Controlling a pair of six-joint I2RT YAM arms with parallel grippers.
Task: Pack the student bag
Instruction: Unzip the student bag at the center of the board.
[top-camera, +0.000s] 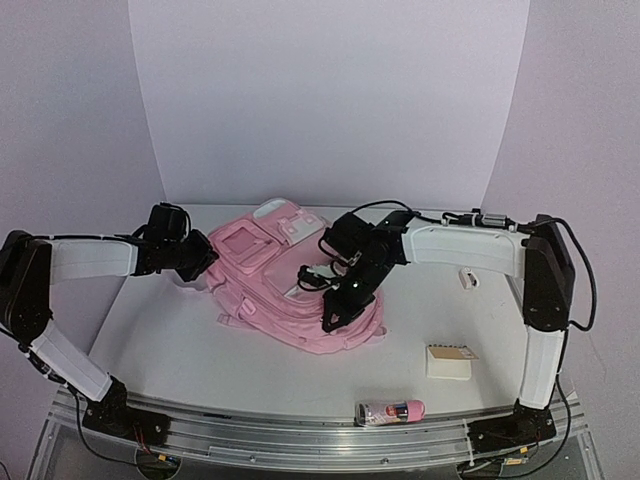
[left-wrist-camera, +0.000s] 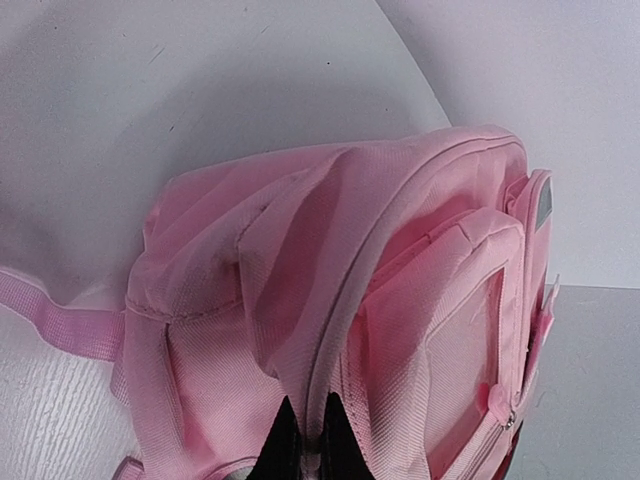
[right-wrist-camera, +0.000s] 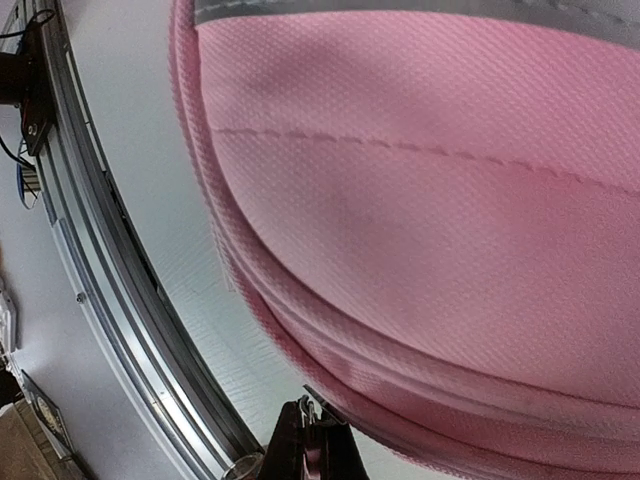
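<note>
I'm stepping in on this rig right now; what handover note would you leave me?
Left hand: shut, pinching a seam of the bag.
Right hand: shut at the bag's near edge, apparently on a zip tab.
The bag lies flat on the table.
Done: both hands grip the bag.
Left: box and pink tube lie unpacked near the front edge; probably open the zip, then load them.

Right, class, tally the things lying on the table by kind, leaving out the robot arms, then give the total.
student bag: 1
cream box: 1
pink-and-white tube: 1
small white item: 1
Total: 4
</note>
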